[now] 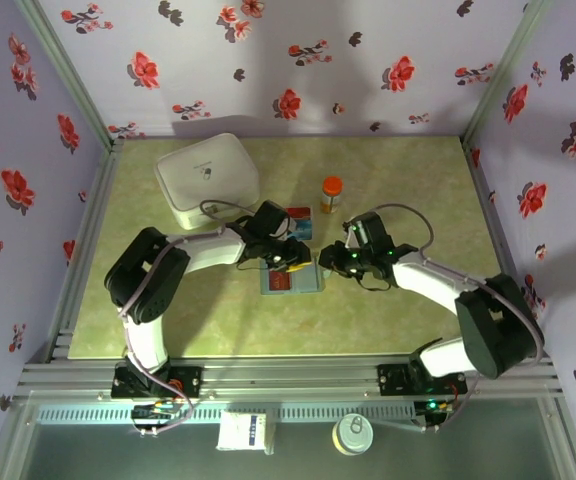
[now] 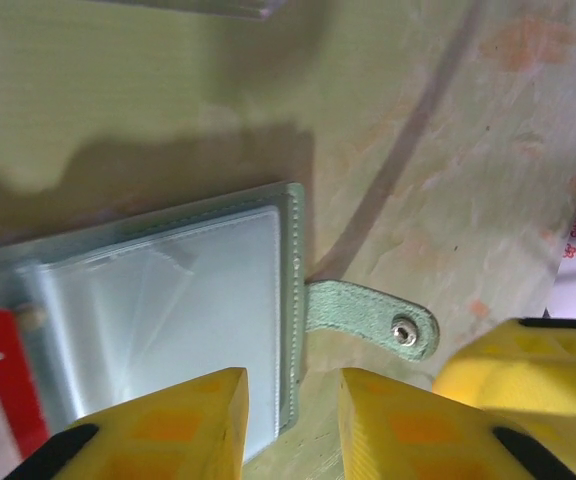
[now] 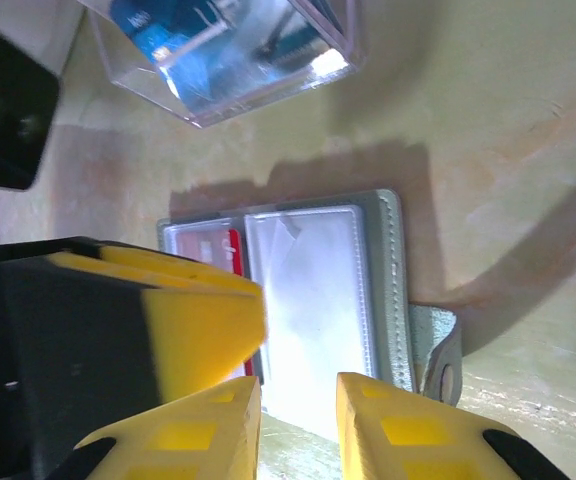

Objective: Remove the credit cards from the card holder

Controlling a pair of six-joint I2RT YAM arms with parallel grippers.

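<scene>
1. The slate grey-blue soft card holder (image 3: 318,290) is laid open flat on the green surface (image 1: 418,200), with a red plastic card (image 2: 3,370) tucked in one of its pockets.
2. The left tool (image 2: 293,385) is poised over the holder's stitched edge and the right tool (image 3: 298,390) over its clear sleeve. Both are narrowly parted and empty.
3. Extraction is judged not yet achieved. Next, the red card's exposed edge must be pinched and slid out.

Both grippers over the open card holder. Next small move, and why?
Probably slide the left gripper toward the red card and pinch its edge. The card holder lies open and flat, the card sits in its clear pocket, and the left jaws, slightly parted, straddle the holder's edge beside an empty-looking pocket. The right gripper hovers there, holding nothing.
</scene>
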